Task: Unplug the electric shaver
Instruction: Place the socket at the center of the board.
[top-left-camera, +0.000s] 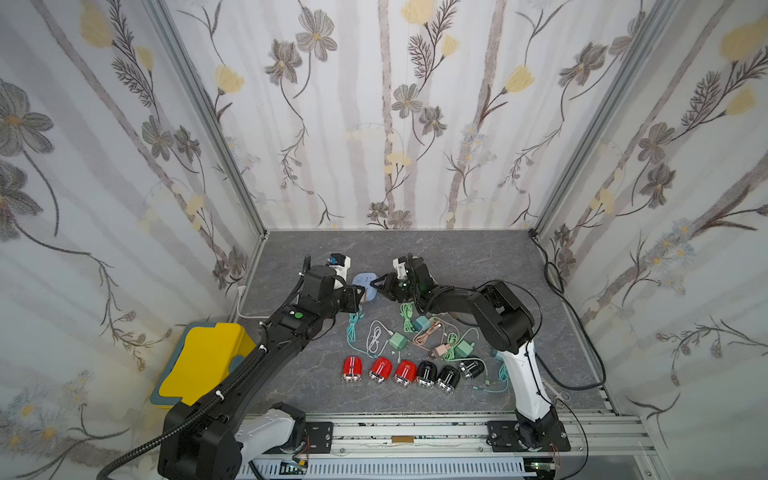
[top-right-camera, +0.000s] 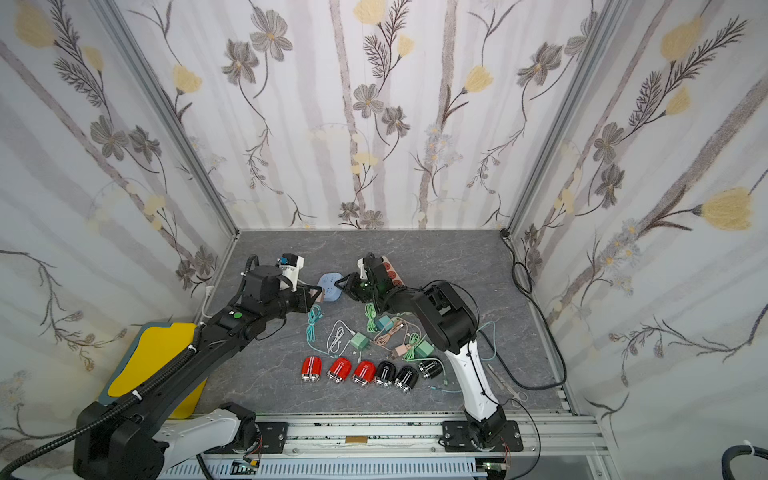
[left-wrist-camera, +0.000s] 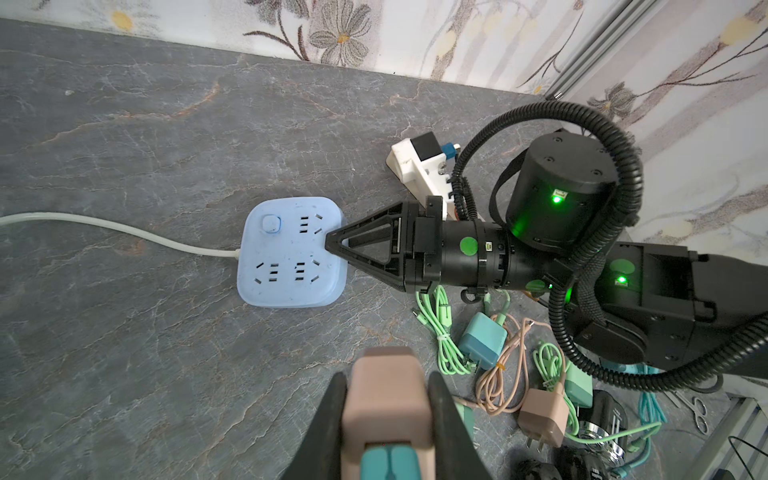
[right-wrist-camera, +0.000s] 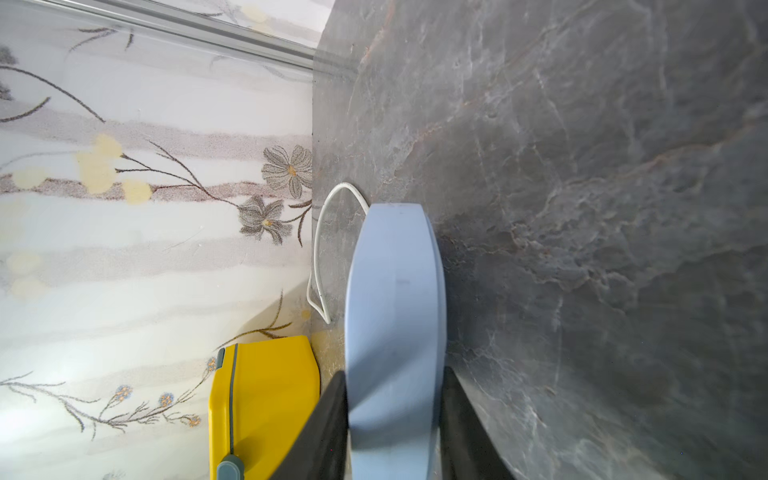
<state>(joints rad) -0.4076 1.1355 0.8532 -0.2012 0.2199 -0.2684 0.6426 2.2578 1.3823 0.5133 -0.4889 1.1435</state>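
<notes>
A pale blue power strip (left-wrist-camera: 291, 253) is held up off the grey table, and all its sockets show empty. My right gripper (right-wrist-camera: 395, 374) is shut on the strip's edge (top-left-camera: 365, 282), one finger above it and one below. My left gripper (left-wrist-camera: 386, 376) is shut on a pinkish-brown charger plug (left-wrist-camera: 386, 399) with a teal cable (top-left-camera: 353, 328), held just off the strip's near side. Red electric shavers (top-left-camera: 380, 369) and black ones (top-left-camera: 426, 373) lie in a row at the front. I cannot tell which shaver the teal cable runs to.
Loose chargers and coiled cables (top-left-camera: 424, 332) lie between the strip and the shavers. A yellow box (top-left-camera: 203, 361) sits at the left edge. A white adapter block (top-left-camera: 338, 264) lies behind my left gripper. Scissors (top-left-camera: 559, 395) and a black cable (top-left-camera: 557, 286) lie at the right.
</notes>
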